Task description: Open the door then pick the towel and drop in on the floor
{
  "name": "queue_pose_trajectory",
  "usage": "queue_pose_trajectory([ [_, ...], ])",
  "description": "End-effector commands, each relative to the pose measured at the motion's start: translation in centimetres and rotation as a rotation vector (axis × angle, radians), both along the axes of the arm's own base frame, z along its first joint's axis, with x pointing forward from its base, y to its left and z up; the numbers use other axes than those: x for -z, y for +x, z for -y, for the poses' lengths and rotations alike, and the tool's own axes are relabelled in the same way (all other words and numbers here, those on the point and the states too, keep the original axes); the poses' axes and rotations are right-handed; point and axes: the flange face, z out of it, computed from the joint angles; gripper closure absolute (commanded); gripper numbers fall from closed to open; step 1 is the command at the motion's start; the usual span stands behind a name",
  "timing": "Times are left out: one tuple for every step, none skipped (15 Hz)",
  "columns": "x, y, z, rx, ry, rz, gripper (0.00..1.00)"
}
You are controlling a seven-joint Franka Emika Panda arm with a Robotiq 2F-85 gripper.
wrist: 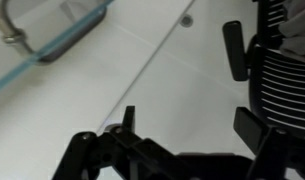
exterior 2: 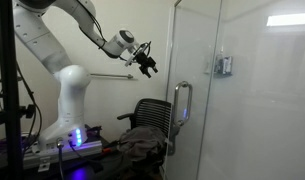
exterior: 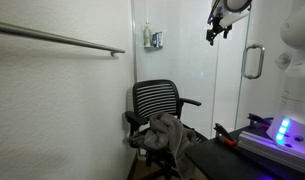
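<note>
The clear glass door [exterior: 232, 90] [exterior 2: 197, 60] carries a silver D-shaped handle [exterior: 252, 62] [exterior 2: 180, 105]. A grey towel [exterior: 167, 133] [exterior 2: 142, 142] lies crumpled on the seat of a black mesh office chair [exterior: 157, 100] [exterior 2: 152, 112]. My gripper [exterior: 220, 25] [exterior 2: 145, 62] hangs high in the air, above the chair and apart from the handle. It is open with nothing between its fingers. In the wrist view the gripper [wrist: 190, 125] points at the pale wall, with the chair [wrist: 287, 80] at the right and a metal handle [wrist: 37, 40] at the top left.
A long rail [exterior: 57, 38] runs along the white wall. A small shelf with bottles [exterior: 153, 39] [exterior 2: 224, 66] hangs on the back wall. The robot base with a blue light [exterior: 282, 130] [exterior 2: 77, 135] stands on a dark platform beside the chair. A black stand [exterior 2: 4, 90] rises at one edge.
</note>
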Motion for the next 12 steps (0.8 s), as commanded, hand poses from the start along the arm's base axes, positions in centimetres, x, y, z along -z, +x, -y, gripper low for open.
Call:
queue_pose_trajectory([
  [7.1, 4.3, -1.4, -0.129, 0.133, -0.041, 0.0],
  [9.1, 5.2, -2.5, -0.175, 0.164, -0.054, 0.0],
  [10.5, 5.7, -3.6, -0.223, 0.194, -0.068, 0.0],
  [11.8, 5.9, -4.8, -0.266, 0.218, -0.096, 0.0],
  [12.8, 5.9, -5.6, -0.306, 0.223, -0.146, 0.0],
  [11.2, 5.4, -4.7, -0.24, 0.212, -0.096, 0.0],
  [12.3, 5.6, -5.6, -0.268, 0.223, -0.129, 0.0],
  [13.0, 5.8, -6.0, -0.281, 0.226, -0.147, 0.0],
  [13.2, 5.8, -6.1, -0.285, 0.225, -0.153, 0.0],
  [13.0, 5.7, -4.6, -0.23, 0.234, -0.13, 0.0],
  [14.9, 6.5, -3.7, -0.19, 0.256, -0.165, 0.0],
  [16.9, 7.0, -3.4, -0.172, 0.287, -0.199, 0.0],
])
